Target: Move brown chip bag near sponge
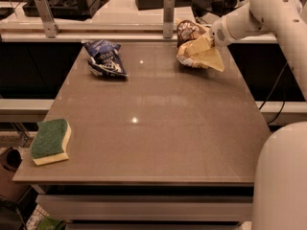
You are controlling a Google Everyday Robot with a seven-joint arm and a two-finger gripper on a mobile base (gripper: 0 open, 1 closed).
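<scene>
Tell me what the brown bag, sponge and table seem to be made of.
Brown bag: likely thin foil or plastic film, crumpled with sharp creases, faintly shiny.
Sponge: pale yellow foam base, matte green scouring layer on top.
Table: hard smooth top, possibly laminate, semi-gloss; light spots reflect in it.
The gripper is at the bag, near the table's far right corner.

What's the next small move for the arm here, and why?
Probably a short lift of the brown chip bag off the table. The gripper is at the bag on the far right side, while the sponge lies at the near left corner, so the bag must cross the whole tabletop; dragging looks riskier.
</scene>
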